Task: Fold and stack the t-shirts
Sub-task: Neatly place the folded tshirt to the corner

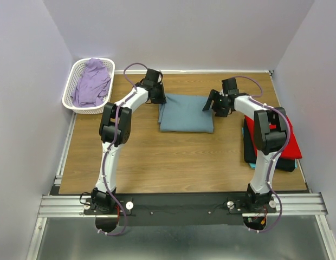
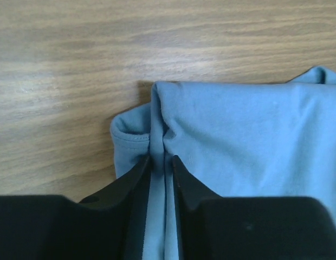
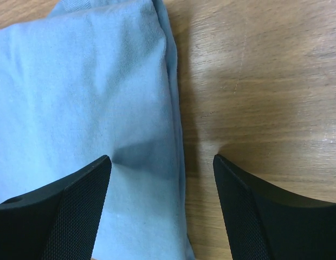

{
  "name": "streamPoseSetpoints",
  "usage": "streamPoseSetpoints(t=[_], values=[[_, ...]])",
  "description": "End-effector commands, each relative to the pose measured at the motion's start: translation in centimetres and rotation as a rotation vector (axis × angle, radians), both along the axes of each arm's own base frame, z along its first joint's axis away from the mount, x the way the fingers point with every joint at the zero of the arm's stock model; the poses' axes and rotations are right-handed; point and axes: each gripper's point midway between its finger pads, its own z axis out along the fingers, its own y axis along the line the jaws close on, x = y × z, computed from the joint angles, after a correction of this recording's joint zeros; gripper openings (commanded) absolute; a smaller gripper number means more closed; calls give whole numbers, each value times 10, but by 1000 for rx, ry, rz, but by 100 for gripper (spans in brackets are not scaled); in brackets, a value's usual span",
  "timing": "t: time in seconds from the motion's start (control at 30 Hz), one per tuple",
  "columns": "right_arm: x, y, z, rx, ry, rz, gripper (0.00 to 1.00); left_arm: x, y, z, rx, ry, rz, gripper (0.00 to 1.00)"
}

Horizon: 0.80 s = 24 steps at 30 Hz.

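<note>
White arm links (image 1: pixel 115 157), black joints (image 1: pixel 115 123), thin purple cables (image 1: pixel 134 67); black left pincer (image 2: pixel 161 161), black right pincer (image 3: pixel 161 158), mesh-textured pads (image 3: pixel 76 216).

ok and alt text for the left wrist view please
The left end effector pinches a raised fold at the edge of a folded blue-grey t-shirt, seen close up from the wrist. Bare wooden table fills the top and left of the view.
</note>
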Motion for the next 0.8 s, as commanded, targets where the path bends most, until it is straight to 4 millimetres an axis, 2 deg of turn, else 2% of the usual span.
streamPoseSetpoints(t=[0.0, 0.13, 0.27, 0.3, 0.33, 0.5, 0.6, 0.77], values=[[-8, 1, -11, -2, 22, 1, 83, -6, 5, -4, 35, 3, -1, 27], [-10, 8, -13, 12, 27, 17, 83, -7, 4, -8, 34, 11, -6, 22], [-13, 12, -17, 14, 36, 28, 83, -4, 9, -1, 46, -5, 16, 1], [-16, 12, -20, 13, 46, 29, 83, -4, 10, 2, 46, -10, 26, 0], [-17, 12, -22, 11, 49, 29, 83, -2, 12, 12, 44, -29, 36, 0], [-21, 12, -30, 10, 63, 27, 83, 1, 22, 33, 44, -72, 80, 0], [-23, 13, -32, 14, 66, 30, 83, 2, 27, 37, 35, -80, 96, 0], [-26, 17, -35, 27, 68, 54, 84, 2, 30, 31, 35, -65, 93, 1]])
